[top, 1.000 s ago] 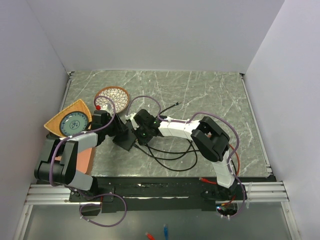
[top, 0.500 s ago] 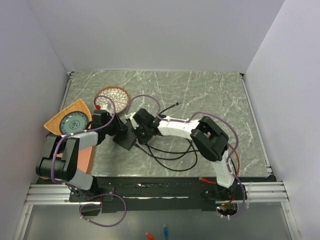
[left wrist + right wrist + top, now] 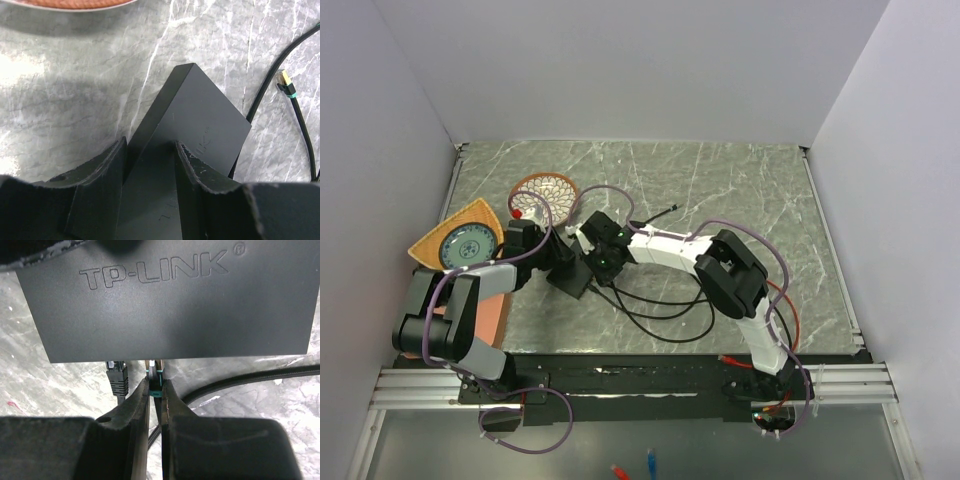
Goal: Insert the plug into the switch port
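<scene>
While the left gripper (image 3: 150, 165) is clamping the switch (image 3: 200, 120), it is tilting near 9 o'clock of the table (image 3: 740, 190) centre. From the right wrist, its long axis is running 9 to 3 o'clock, socket edge facing 6. The right gripper (image 3: 156, 392) is pinching the plug (image 3: 155, 376), which is pointing to 12 against that edge; the sockets are hiding underneath, so its seating is unclear. Embossed lettering is reading "TP-LINK".
</scene>
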Action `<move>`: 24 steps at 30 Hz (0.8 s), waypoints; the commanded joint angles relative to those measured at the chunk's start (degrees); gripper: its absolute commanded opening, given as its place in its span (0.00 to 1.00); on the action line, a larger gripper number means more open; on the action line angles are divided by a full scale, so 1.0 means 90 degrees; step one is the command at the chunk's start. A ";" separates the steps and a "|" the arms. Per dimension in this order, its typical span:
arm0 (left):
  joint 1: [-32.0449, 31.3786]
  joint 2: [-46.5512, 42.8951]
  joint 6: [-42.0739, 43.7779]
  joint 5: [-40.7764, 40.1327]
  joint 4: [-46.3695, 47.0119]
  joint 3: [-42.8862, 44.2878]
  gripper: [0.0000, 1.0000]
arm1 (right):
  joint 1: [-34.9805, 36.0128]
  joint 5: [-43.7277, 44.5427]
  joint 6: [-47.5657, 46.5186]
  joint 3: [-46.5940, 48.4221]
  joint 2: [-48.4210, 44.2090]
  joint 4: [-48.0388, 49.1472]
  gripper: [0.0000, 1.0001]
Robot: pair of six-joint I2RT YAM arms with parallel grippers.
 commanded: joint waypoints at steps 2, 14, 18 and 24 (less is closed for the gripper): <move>-0.0849 0.0144 -0.0517 0.1586 -0.0605 -0.0161 0.34 | -0.0046 -0.0027 0.0154 0.0875 -0.0005 0.2762 0.00; -0.0840 -0.0294 -0.0693 0.0689 -0.1219 -0.0073 0.47 | -0.0046 -0.0202 0.0057 0.0709 -0.0073 0.2500 0.00; -0.0586 -0.0500 -0.0693 0.0308 -0.1444 0.0073 0.60 | -0.0007 -0.0329 -0.0002 0.0067 -0.0288 0.2489 0.02; -0.0156 -0.0441 -0.0566 0.0112 -0.1698 0.0278 0.79 | 0.0130 -0.0105 -0.0031 -0.0627 -0.0581 0.2353 0.16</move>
